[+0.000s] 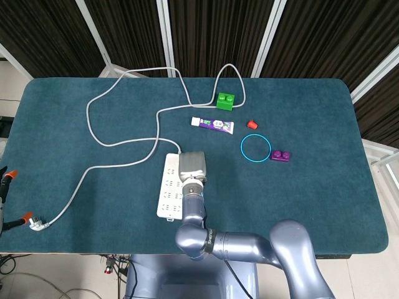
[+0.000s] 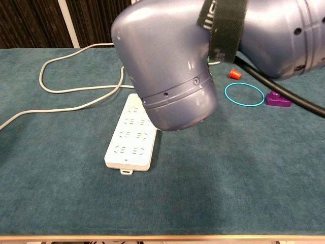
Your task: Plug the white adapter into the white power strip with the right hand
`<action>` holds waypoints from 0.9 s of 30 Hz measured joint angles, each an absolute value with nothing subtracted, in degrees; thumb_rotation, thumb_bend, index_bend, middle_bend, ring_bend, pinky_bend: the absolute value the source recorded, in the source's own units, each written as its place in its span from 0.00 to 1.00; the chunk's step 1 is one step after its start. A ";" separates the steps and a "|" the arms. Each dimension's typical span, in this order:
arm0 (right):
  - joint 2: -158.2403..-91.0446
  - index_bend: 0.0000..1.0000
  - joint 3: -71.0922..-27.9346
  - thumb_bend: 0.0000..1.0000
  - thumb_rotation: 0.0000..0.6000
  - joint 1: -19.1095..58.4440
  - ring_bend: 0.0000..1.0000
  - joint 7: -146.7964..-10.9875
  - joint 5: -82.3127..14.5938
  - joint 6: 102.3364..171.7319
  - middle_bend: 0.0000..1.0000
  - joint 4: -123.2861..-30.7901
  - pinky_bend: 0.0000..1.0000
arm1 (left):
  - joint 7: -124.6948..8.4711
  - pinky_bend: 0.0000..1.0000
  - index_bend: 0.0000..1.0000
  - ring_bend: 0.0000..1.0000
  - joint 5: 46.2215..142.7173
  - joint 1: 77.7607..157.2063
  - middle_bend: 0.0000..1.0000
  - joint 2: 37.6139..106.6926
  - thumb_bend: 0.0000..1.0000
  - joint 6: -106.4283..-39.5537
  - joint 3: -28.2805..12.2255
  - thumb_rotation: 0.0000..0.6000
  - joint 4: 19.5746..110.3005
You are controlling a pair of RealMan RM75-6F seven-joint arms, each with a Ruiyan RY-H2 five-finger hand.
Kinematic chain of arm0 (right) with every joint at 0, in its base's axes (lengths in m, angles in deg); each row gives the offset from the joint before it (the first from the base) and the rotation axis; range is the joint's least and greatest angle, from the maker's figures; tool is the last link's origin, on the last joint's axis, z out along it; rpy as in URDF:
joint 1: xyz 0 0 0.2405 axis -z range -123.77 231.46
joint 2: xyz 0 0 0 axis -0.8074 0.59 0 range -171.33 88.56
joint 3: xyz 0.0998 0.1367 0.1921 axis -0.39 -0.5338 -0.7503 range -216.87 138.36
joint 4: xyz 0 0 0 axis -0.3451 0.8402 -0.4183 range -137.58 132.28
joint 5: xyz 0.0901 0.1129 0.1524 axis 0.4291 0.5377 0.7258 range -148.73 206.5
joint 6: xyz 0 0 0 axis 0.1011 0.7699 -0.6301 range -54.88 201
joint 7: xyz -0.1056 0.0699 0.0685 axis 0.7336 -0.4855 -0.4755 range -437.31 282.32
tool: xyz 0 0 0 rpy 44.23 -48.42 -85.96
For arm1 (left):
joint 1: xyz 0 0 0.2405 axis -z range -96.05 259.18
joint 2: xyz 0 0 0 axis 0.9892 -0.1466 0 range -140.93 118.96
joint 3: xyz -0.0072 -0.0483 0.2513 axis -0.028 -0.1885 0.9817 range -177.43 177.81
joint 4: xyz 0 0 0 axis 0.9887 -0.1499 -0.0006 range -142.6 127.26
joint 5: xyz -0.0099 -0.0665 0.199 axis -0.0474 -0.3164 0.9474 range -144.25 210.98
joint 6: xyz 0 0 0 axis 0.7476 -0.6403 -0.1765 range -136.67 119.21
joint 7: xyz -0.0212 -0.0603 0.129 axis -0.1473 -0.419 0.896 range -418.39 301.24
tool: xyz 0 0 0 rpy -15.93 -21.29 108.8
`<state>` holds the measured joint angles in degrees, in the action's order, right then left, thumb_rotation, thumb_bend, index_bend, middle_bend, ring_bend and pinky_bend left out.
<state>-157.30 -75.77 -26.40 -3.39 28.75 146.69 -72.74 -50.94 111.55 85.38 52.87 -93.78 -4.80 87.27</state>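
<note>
The white power strip (image 1: 167,194) lies lengthwise near the table's front edge; in the chest view the power strip (image 2: 131,142) shows several free sockets. My right hand (image 1: 192,166) sits over the strip's far right part, its grey back facing up and its fingers hidden beneath it. The white adapter does not show in either view. In the chest view my right arm (image 2: 172,61) fills the upper middle and blocks the hand and the strip's far end. The strip's grey cord (image 1: 93,124) loops across the left half of the table to a plug (image 1: 38,222).
Behind and to the right of the strip lie a toothpaste tube (image 1: 212,124), a green brick (image 1: 225,99), a red cap (image 1: 252,124), a blue ring (image 1: 255,149) and a purple brick (image 1: 281,156). Orange-tipped clamps (image 1: 7,177) stand at the left edge.
</note>
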 measured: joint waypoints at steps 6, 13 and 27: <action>-157.44 0.82 -75.98 0.65 1.00 -26.52 0.66 -3.14 28.58 146.55 0.67 -72.66 0.42 | -50.86 0.00 0.13 0.00 111.51 85.42 0.00 52.92 0.10 -93.73 -4.80 1.00 87.25; -158.09 0.82 -75.88 0.65 1.00 -26.73 0.66 -3.04 28.31 146.13 0.67 -72.25 0.42 | -50.91 0.00 0.13 0.00 111.54 85.39 0.00 52.87 0.10 -93.78 -4.78 1.00 87.28; -160.49 0.83 -74.92 0.65 1.00 -28.62 0.66 -1.81 26.33 145.99 0.67 -69.93 0.42 | -51.36 0.00 0.13 0.00 111.36 85.43 0.00 52.70 0.10 -93.64 -4.88 1.00 87.19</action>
